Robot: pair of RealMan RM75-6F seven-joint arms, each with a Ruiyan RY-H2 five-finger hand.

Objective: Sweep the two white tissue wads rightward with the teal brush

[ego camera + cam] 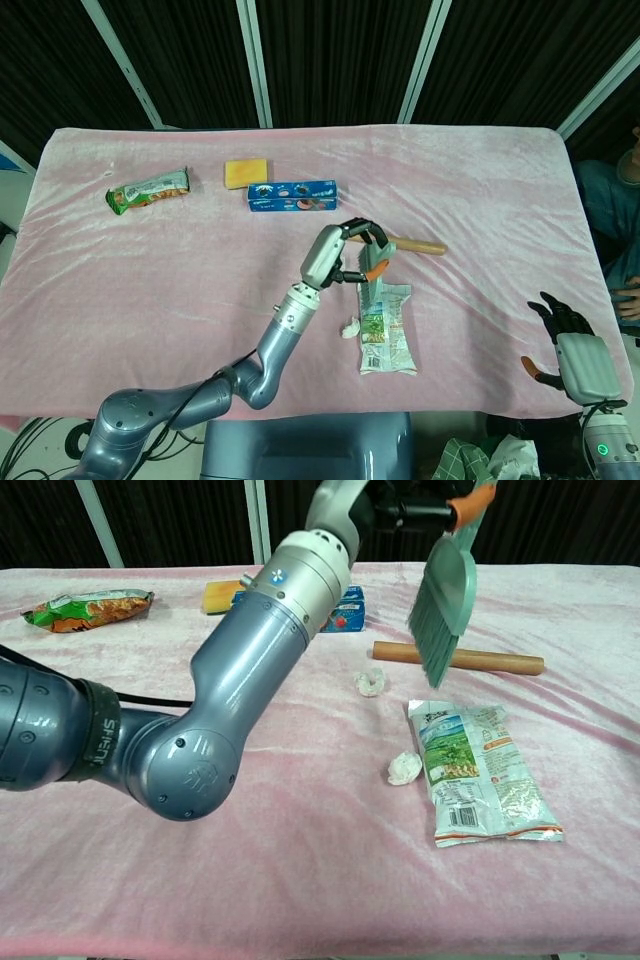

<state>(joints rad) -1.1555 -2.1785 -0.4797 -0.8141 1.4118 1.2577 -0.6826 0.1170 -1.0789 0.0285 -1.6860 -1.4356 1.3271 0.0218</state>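
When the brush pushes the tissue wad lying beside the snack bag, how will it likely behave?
The crumpled tissue wad looks very light, so it would probably skid or tumble rather than roll straight. The plush pink cloth may snag it. It touches the snack bag, which could block rightward travel.

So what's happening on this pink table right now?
The left hand holds the teal brush lifted off the cloth, bristles pointing down above the wooden rolling pin. Two white tissue wads lie on the table: one near the pin, the other against the left edge of the snack bag. The right hand rests open at the table's right edge, holding nothing.
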